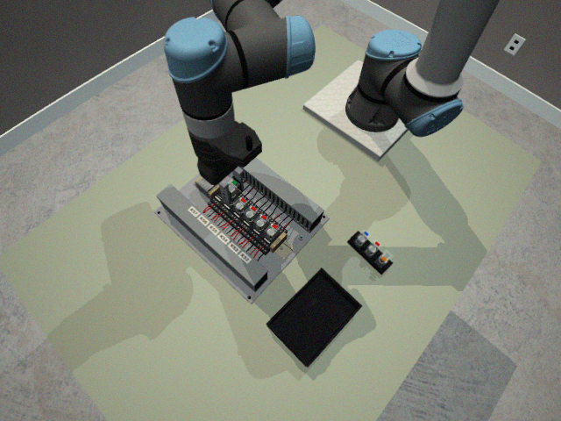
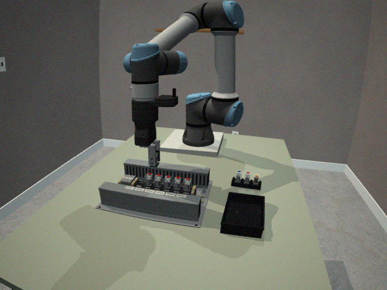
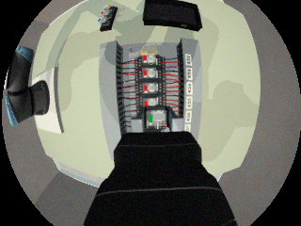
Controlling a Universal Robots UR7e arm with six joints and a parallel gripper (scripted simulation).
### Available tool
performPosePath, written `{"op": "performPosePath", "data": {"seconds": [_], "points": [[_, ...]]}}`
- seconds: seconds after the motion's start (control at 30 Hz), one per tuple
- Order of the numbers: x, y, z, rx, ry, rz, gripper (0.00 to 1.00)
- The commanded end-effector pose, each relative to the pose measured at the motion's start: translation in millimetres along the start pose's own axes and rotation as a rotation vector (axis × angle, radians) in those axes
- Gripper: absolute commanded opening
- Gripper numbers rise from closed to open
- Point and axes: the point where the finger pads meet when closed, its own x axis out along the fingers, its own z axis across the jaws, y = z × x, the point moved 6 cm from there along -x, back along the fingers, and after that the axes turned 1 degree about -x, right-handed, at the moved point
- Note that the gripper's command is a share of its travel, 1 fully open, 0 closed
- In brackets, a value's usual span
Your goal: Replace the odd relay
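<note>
My gripper (image 1: 230, 189) (image 2: 153, 156) is shut on a relay with a green test button (image 1: 233, 182). It holds the relay upright, clear above the left end of the relay row (image 1: 254, 217); the exterior view shows it hanging over the rear duct. The relays in the row (image 2: 168, 182) all have red buttons. The wrist view shows the green button (image 3: 150, 117) just ahead of the gripper, in line with the red ones (image 3: 150, 81). The socket below the held relay is hidden. A spare holder (image 1: 370, 250) carries three relays with blue, red and orange buttons. The black tray (image 1: 313, 316) is empty.
The relay row sits on a grey panel between a long front duct (image 2: 149, 201) and a slotted rear duct (image 2: 181, 173). Terminal blocks (image 2: 127, 179) stand at the row's left end. The arm's base (image 1: 380, 103) stands on a white plate behind the panel.
</note>
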Motion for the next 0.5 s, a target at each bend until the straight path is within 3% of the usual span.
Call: {"op": "performPosePath", "data": {"seconds": [0.0,0.1,0.27,0.47], "points": [[-0.1,3,2,0.002,-0.001,-0.002,0.0],[-0.1,3,2,0.002,-0.001,-0.002,0.0],[7.1,60,15,0.002,-0.001,-0.002,0.0],[7.1,60,15,0.002,-0.001,-0.002,0.0]]}}
